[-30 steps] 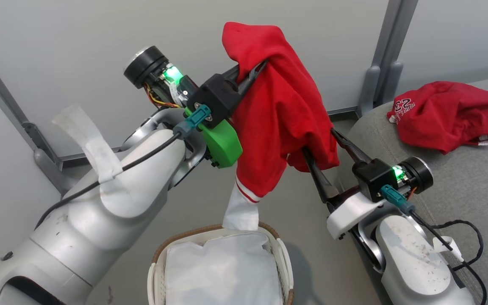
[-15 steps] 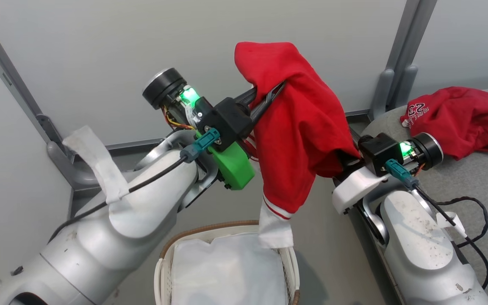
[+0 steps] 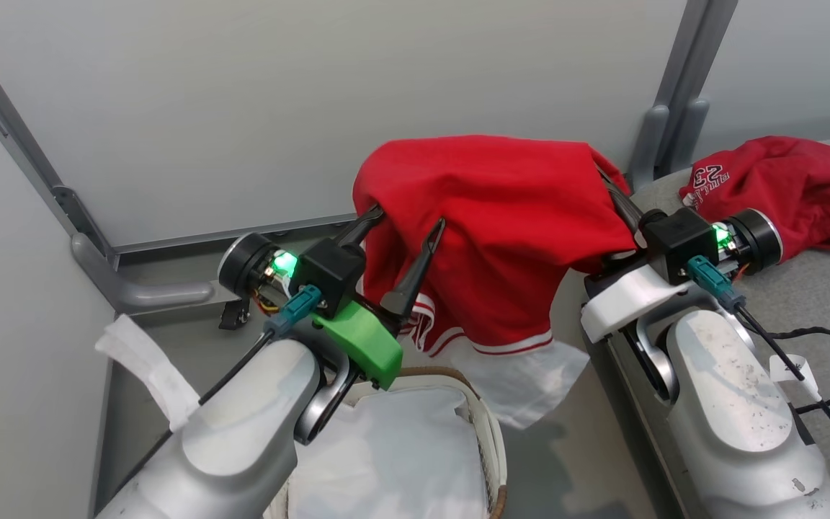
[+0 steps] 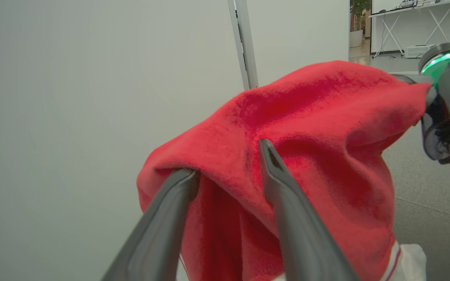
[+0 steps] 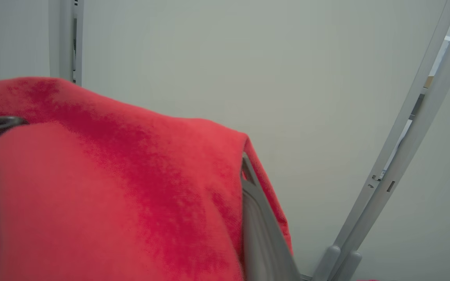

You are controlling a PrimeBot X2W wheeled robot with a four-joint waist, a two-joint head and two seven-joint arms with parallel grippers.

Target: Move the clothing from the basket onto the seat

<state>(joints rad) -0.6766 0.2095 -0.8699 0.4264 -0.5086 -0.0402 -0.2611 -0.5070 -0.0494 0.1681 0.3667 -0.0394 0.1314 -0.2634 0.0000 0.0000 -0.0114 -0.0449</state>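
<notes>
A red basketball garment with white-striped hem (image 3: 501, 216) hangs stretched across mid-frame, above the oval white plastic basket with brown woven rim (image 3: 488, 440) at bottom centre. The right gripper (image 5: 247, 175) is clamped on the garment's end at frame right, probably to carry it to the grey upholstered seat (image 3: 804, 288) at right, where a second red garment lettered 23 (image 3: 782, 180) lies. The left gripper (image 3: 402, 222) stands wide, cloth merely draped over one finger, so the load apparently rests on the other arm.
</notes>
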